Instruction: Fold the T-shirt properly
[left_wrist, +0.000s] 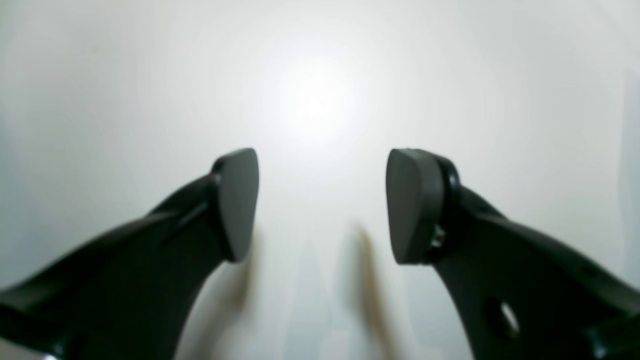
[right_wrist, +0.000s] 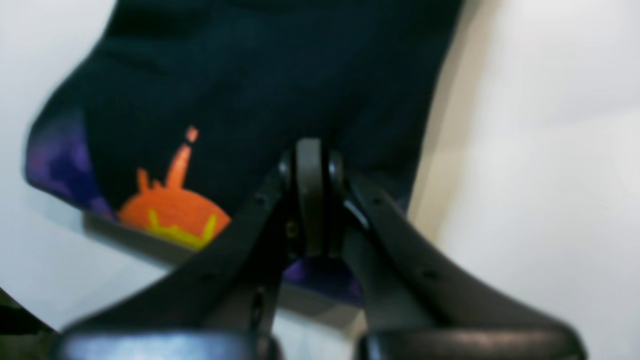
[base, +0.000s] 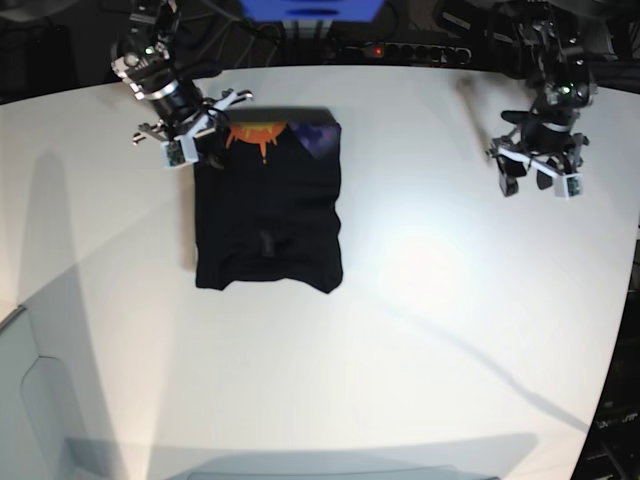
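Black cloth, folded to a compact rectangle, lies upper left of centre on the white table (base: 420, 330).

T-shirt (base: 268, 215) rests flat, its orange sun print exposed along the far edge. Right gripper (base: 196, 137), at upper left in the base view, sits at the shirt's far left corner; in its wrist view the jaws are pressed together directly over the dark fabric, though whether any cloth is pinched between them cannot be told. Left gripper (base: 540, 172), at upper right, hovers well apart from the shirt over bare table, jaws spread wide and holding nothing, likely parked clear of the work. Folding appears nearly complete.
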